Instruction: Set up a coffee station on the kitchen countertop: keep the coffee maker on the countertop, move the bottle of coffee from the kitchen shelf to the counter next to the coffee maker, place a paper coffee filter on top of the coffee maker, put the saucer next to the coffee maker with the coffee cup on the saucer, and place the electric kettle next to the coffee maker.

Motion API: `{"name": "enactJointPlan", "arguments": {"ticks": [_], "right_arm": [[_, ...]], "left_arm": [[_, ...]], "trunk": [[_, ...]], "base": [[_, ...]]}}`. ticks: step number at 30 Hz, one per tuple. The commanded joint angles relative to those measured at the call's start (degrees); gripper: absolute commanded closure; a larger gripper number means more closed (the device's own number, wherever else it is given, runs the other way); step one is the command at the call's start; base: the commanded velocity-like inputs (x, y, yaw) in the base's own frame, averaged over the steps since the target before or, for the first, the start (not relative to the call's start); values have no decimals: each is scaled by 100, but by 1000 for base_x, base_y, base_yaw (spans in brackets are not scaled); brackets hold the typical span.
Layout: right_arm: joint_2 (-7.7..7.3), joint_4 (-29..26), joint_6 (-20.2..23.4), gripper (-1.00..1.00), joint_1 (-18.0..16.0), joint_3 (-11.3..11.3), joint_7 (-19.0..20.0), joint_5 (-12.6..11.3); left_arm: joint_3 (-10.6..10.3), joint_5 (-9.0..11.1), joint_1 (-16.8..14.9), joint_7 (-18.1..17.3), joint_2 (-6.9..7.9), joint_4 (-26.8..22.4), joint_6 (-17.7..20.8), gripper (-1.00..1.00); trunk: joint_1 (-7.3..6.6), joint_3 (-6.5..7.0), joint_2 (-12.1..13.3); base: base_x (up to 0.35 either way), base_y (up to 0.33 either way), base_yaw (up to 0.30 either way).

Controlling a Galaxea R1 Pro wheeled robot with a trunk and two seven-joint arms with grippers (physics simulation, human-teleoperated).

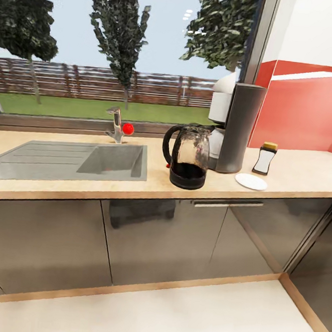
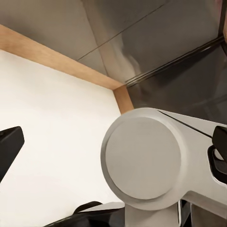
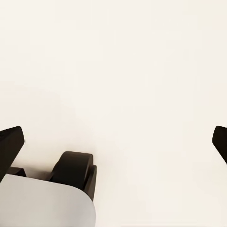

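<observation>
Coffee maker (image 1: 237, 127) on the kitchen countertop (image 1: 295, 180), back toward the window, right of the sink (image 1: 66, 160). Electric kettle (image 1: 188, 158) just beside it on the sink side, nearer the front edge, overlapping the white carafe from the head view; touching or not, cannot tell. Bottle of coffee (image 1: 265, 158) on the counter on the maker's other side, near it. Saucer (image 1: 251, 181) flat near the front edge, in front of the bottle, bare. Judged from this: maker, kettle, bottle and saucer placements look done. Left: coffee cup onto saucer, paper filter onto the maker's top; something white and rounded sits up there, cannot tell whether filter or machine body. Left gripper (image 2: 113, 142) and right gripper (image 3: 113, 142) both hanging low over pale floor (image 3: 123, 56), black fingertips far apart at the frame edges, nothing between them: spread wide and empty. Left wrist view also catches a round grey-white robot joint (image 2: 142, 158), the wood plinth strip and glossy cabinet fronts. Materials: counter is light beige wood-grain slab; cabinet fronts (image 1: 159, 241) dark grey gloss, mirror-like; kettle clear glass, black base, lid and loop handle, dark in the lower part; maker a matte dark grey column with white upper part; bottle dark, gold cap, pale label; saucer thin white disc; sink grey with ribbed drainer; red splashback (image 1: 304, 115) at the right end.
</observation>
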Motion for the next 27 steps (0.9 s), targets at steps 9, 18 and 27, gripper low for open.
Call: {"name": "enactJointPlan", "arguments": {"ticks": [9, 18, 27], "right_arm": [[-1, 3, -19, -100, -2, -49, 12, 57], [-1, 3, -26, -100, -2, -49, 8, 57], [-1, 3, -28, -100, -2, -47, 8, 59]], "left_arm": [[47, -28, -5, -17, 0, 7, -43, -100], [47, -28, -5, -14, 0, 7, -43, -100], [49, -28, -5, -13, 0, 7, -43, -100]], "trunk": [[-1, -5, -2], [-1, -5, -2], [-1, -5, -2]], "base": [[0, 0, 268], [0, 0, 271], [0, 0, 272]]}}
